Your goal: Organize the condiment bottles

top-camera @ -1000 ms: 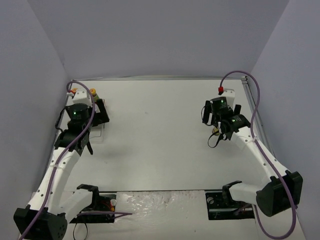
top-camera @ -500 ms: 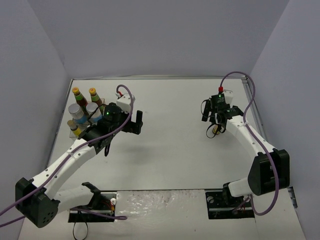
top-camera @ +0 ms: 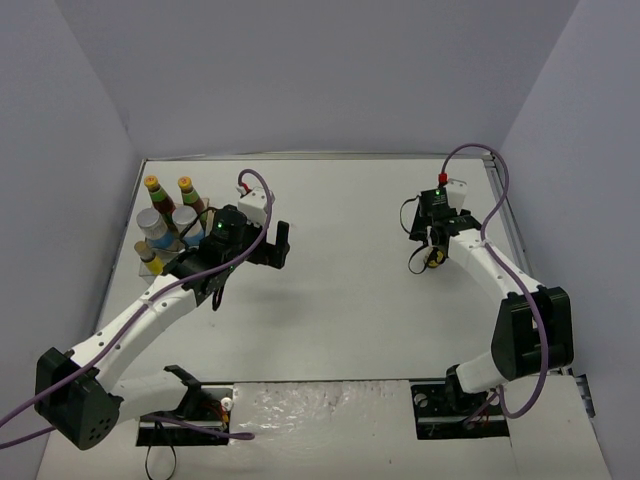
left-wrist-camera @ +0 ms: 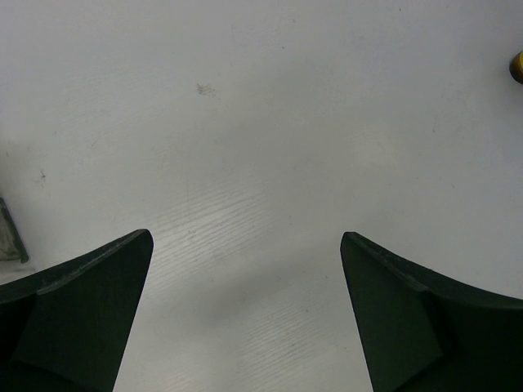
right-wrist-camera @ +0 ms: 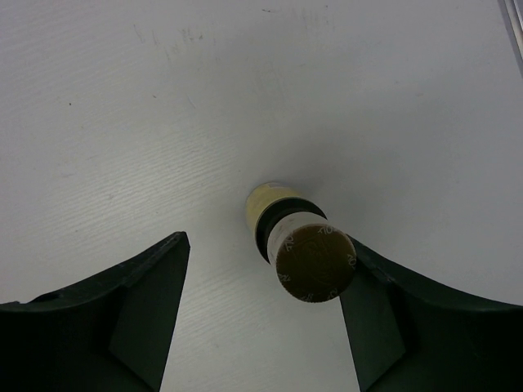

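Inside the right claw (right-wrist-camera: 265, 242), only the wrist view resolves a brown-capped bottle (right-wrist-camera: 304, 249).

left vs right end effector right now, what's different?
Left end effector is wide open over the table, nothing between its fingers; right end effector straddles a standing yellow bottle, with a gap showing on one side. Left is near the tray; right is far across the table. Both point down at the table.

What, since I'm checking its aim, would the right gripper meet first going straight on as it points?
The right gripper points down at the brown-capped yellow bottle between its fingers; likely that first, then the table.
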Robot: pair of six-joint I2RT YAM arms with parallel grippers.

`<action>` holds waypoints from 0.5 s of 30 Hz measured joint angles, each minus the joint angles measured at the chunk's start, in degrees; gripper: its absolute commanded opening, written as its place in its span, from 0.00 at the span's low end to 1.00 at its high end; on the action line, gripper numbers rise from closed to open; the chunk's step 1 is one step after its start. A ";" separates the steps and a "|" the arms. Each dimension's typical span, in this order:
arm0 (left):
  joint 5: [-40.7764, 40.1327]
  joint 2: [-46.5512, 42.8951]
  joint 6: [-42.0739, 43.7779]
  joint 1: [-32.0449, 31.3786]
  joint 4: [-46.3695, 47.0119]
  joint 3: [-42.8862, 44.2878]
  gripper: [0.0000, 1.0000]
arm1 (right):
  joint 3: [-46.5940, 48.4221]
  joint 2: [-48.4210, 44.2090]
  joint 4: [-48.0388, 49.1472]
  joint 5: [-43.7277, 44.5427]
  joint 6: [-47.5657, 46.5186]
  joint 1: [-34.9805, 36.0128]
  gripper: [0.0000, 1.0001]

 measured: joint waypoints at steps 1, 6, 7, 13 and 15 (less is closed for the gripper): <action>0.00 0.00 0.00 0.00 0.09 0.00 0.97 | -0.13 0.13 0.17 0.16 -0.03 -0.03 0.58; 0.00 0.00 0.12 -0.03 0.36 0.00 0.97 | -0.86 0.52 0.89 1.37 -0.37 -0.05 0.39; 0.00 0.00 0.15 -0.04 0.35 0.00 0.97 | -0.91 0.64 1.02 1.67 -0.44 -0.05 0.35; -0.09 0.00 0.28 -0.05 0.35 -0.03 0.97 | -0.93 1.17 3.04 1.86 -1.19 -0.23 0.02; -0.35 -0.02 0.28 -0.09 0.34 -0.13 0.97 | -0.93 1.17 3.25 1.55 -2.11 0.38 0.00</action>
